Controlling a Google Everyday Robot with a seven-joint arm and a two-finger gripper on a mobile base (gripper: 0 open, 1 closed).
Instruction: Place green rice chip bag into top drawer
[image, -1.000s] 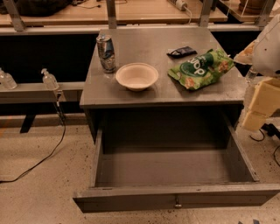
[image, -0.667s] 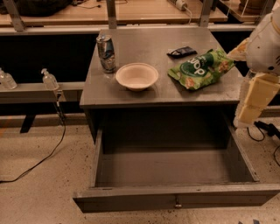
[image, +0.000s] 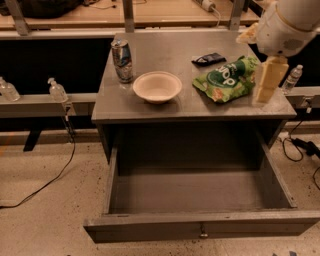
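Note:
The green rice chip bag lies flat on the right part of the grey table top, its dark round logo facing up. The top drawer is pulled fully open below the table, with nothing in it and a small latch at the centre of its front panel. My gripper hangs down from the white arm at the table's right edge, just right of the bag and close to it. It holds nothing that I can see.
On the table stand a drink can at the left, a pale bowl in the middle and a small black packet behind the bag. Plastic bottles stand on a side rail at the left and another bottle at the right. Cables run over the floor.
The arm and gripper have moved left from beside the table, coming in next to the right side of the green bag. The bag and drawer have not moved.

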